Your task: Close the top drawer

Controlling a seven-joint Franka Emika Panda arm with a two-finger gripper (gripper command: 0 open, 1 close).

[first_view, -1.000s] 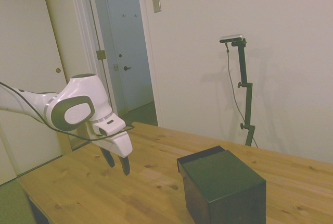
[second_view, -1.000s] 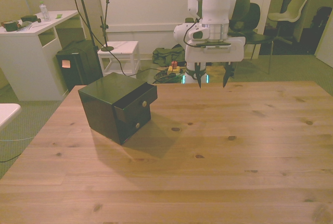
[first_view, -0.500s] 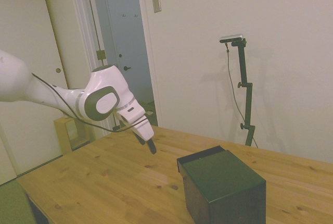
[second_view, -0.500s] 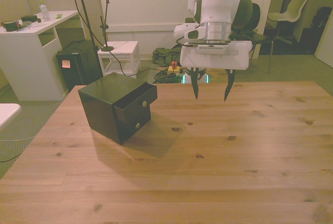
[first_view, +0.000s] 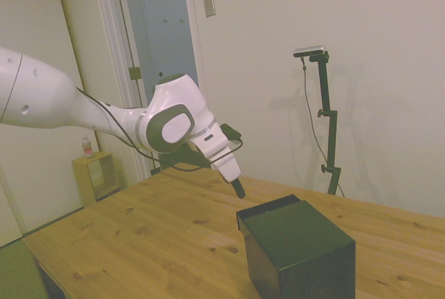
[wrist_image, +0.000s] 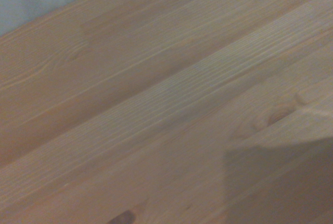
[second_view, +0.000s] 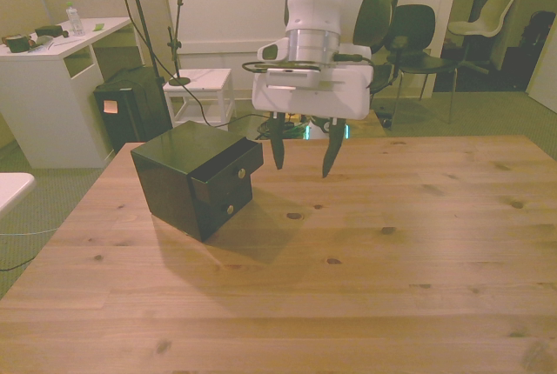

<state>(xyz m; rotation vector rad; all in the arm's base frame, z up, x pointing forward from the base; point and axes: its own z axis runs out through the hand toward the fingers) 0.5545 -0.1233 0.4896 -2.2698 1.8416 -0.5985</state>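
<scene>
Since a second ago, the gripper [second_view: 301, 154] has been swung toward the front view's left, fingers spread, empty. Left of centre, the top drawer [second_view: 228, 170] juts out; rigid, light-sliding, best pushed flat on its front.

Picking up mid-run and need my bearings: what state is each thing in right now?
top drawer: pulled partly out of the cabinet, not yet closed.
lower drawer: shut flush.
cabinet: upright on the table.
gripper: open, empty, in the air beside the top drawer on the front view's right, touching nothing.
</scene>
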